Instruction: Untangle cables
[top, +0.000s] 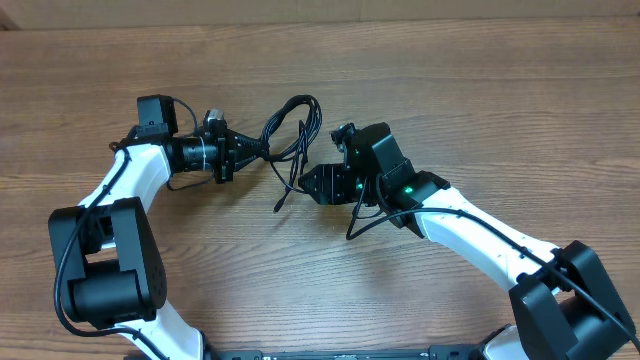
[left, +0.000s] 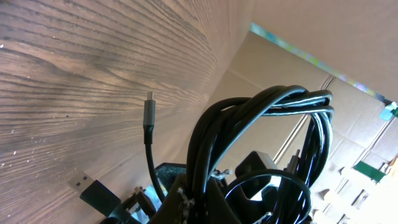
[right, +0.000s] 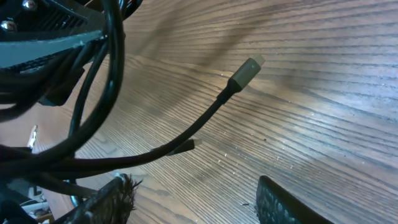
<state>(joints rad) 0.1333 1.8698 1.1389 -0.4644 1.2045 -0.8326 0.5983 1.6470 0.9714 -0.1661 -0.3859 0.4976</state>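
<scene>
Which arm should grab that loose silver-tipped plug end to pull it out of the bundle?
Right. The right gripper stands open with the loose plug end just ahead of its fingers, while the left gripper is shut on the cable bundle, anchoring it.

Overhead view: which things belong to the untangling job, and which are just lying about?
Job: cables; left gripper, shut on them; right gripper, open beside them.
Not job: table; arm wiring.
</scene>
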